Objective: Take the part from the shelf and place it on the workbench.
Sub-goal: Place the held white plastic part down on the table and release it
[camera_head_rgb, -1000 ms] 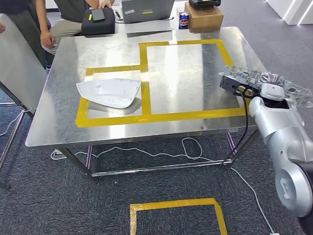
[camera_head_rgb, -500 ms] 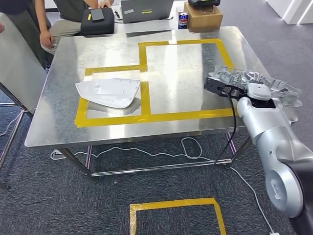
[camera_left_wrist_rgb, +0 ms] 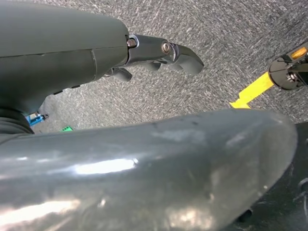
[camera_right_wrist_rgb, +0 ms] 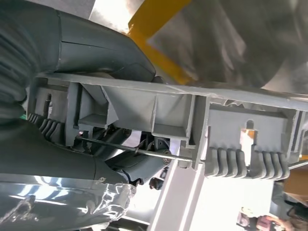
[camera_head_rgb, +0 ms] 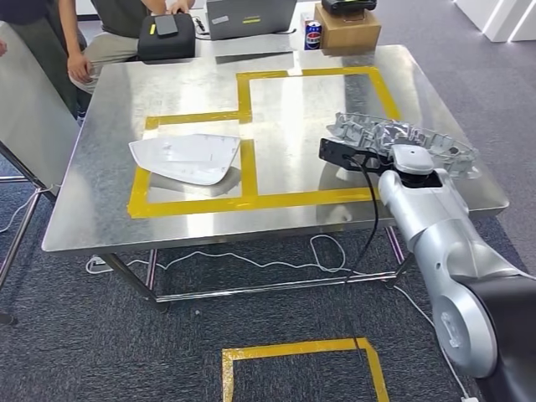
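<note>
A long grey ribbed plastic part [camera_head_rgb: 404, 141] is carried above the right side of the steel workbench [camera_head_rgb: 189, 226], over the right-hand yellow-taped square [camera_head_rgb: 310, 199]. My right hand [camera_head_rgb: 344, 155] grips the part from below, near its middle. Up close in the right wrist view, the thumb and fingers [camera_right_wrist_rgb: 101, 53] clamp the part's [camera_right_wrist_rgb: 174, 115] ribbed edge. A flat white panel [camera_head_rgb: 187, 157] lies in the left taped square. My left hand [camera_left_wrist_rgb: 160, 53] hangs over the carpet, its fingers only slightly bent and holding nothing.
A black case [camera_head_rgb: 167, 35], a laptop [camera_head_rgb: 249, 17], a drink can [camera_head_rgb: 312, 35] and a cardboard box [camera_head_rgb: 347, 27] sit past the workbench's far edge. Seated people [camera_head_rgb: 82, 59] are at the far left. A slanted metal sheet [camera_head_rgb: 32, 109] stands left. White cables [camera_head_rgb: 265, 264] trail under the table.
My right arm has swung left, carrying the grey part from beyond the table's right edge to above the right taped square. The white panel has not moved.
</note>
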`<state>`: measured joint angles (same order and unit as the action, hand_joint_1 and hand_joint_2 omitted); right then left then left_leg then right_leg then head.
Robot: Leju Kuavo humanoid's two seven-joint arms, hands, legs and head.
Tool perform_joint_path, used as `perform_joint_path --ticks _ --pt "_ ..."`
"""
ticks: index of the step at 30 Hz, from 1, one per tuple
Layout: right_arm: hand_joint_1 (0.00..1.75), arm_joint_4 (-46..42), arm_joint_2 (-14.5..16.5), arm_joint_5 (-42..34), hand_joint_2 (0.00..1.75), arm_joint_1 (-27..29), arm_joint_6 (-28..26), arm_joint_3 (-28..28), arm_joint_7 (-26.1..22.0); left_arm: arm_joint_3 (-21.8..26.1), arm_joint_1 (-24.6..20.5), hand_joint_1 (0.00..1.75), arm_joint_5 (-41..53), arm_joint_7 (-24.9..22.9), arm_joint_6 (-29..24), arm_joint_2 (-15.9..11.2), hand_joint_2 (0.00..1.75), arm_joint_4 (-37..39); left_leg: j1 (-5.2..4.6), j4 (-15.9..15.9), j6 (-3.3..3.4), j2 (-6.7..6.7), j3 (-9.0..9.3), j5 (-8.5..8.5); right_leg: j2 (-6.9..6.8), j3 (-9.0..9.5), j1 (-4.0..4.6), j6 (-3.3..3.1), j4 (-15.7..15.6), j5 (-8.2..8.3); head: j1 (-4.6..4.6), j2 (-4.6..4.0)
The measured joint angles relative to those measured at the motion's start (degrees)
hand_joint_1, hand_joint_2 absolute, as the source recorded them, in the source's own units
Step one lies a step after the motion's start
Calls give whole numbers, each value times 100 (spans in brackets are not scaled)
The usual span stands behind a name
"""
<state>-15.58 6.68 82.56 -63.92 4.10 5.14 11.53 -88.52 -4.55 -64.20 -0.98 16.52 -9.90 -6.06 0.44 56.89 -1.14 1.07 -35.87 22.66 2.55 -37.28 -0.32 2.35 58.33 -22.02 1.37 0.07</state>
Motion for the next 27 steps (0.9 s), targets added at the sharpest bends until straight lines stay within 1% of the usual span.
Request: perform_joint_path --ticks 6,11,15,21,25,27 --pt "175 2 331 46 175 45 -59 92 -161 -4 -38 0 147 -39 2 13 0 -14 6 -1 -8 -1 -1 -5 2 -6 8 -2 0 0 1 0" --pt "175 4 538 31 175 129 -80 109 -289 -4 -54 0 193 -83 -2 58 0 -27 10 -1 -10 0 -4 -5 1 -6 14 -4 1 0 1 1" --pt "0 19 630 21 0 206 -61 112 -326 -4 -65 0 196 -89 -3 76 175 -37 9 -1 -12 -1 -4 -4 1 -6 14 -6 0 2 0 0" --pt "0 42 704 8 0 332 -45 113 -365 -4 -73 0 233 -108 -4 94 175 -40 9 -1 -12 0 -8 -8 -4 -7 14 -7 0 4 0 1" --pt "0 48 709 8 0 338 -43 113 -366 -4 -77 0 250 -124 -5 101 0 -41 9 -1 -13 0 -9 -9 -4 -8 14 -8 0 5 1 0" --pt "0 48 709 8 0 338 -39 113 -365 -4 -79 0 250 -135 -7 104 0 -41 9 -1 -13 0 -9 -9 -4 -9 14 -9 0 4 1 1"
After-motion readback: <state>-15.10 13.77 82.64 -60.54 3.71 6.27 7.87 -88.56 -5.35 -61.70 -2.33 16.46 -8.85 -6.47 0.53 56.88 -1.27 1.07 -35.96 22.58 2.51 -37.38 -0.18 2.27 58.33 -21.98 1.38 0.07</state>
